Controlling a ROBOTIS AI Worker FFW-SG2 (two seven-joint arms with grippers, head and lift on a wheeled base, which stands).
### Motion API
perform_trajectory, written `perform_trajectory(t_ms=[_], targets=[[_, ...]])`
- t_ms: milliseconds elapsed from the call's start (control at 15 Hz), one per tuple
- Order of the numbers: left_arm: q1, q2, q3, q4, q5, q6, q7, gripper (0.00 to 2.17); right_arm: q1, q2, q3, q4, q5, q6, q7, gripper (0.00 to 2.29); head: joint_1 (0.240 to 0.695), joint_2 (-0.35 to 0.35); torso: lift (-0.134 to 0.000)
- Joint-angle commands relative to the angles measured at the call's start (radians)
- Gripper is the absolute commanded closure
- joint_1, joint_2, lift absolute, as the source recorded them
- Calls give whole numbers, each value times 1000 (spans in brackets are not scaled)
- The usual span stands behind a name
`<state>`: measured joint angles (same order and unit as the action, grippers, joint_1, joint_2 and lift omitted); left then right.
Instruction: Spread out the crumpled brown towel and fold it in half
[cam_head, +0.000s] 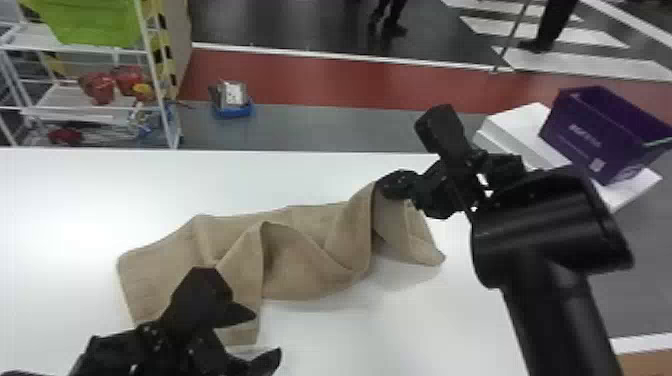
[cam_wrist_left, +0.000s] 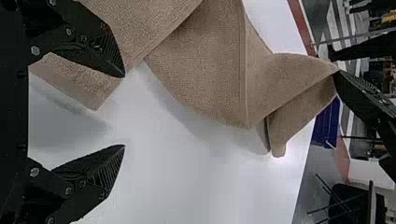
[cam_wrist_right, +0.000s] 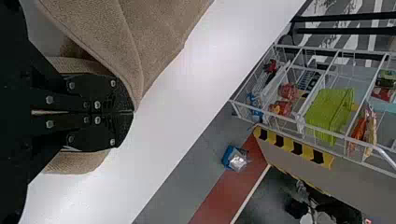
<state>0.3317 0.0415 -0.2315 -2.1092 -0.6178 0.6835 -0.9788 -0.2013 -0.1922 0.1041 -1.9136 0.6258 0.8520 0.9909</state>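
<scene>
Head view: brown towel (cam_head: 310, 265) lies rumpled on the desk (cam_head: 450, 320), several folds standing up, its right end raised. Right gripper (cam_head: 381, 186) is at the towel's far right part, fingers clamped on the cloth. Left gripper (cam_head: 267, 334) is by the towel's near left end, fingers apart. White rack (cam_head: 75, 116) with green bin (cam_head: 95, 25) is past the towel, to the left; purple box (cam_head: 575, 130) is past it, to the right.

Left wrist view: left gripper (cam_wrist_left: 124, 110) spread wide, one finger overlapping the towel's near flap, the other over bare desk beside the towel.

Right wrist view: right gripper (cam_wrist_right: 132, 112) has fingertips together, pinching towel fabric; cloth hangs on both sides.
</scene>
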Motion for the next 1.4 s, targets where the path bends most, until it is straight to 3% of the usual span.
perform_trajectory(t_ms=[0,133,867,1000,1267,1333], targets=[[-2,0,3,6,-10,0,-3,414,3,-1,-1,-4,0,3,0,2013,695,-180,-123],[-5,0,8,11,-13,0,-11,542,6,-1,-1,-5,0,3,0,2013,695,-178,-123],[-16,1,35,21,-28,0,-49,637,14,-1,0,-21,2,16,2,2013,695,-162,-123],[-17,1,35,23,-46,0,-58,1062,14,-1,2,-22,2,16,2,2013,695,-160,-123],[-25,6,46,25,-54,0,-75,1096,17,0,2,-24,3,19,2,2013,695,-155,-123],[-26,6,55,23,-54,0,-81,1359,17,-1,2,-25,3,19,0,2013,695,-154,-123]])
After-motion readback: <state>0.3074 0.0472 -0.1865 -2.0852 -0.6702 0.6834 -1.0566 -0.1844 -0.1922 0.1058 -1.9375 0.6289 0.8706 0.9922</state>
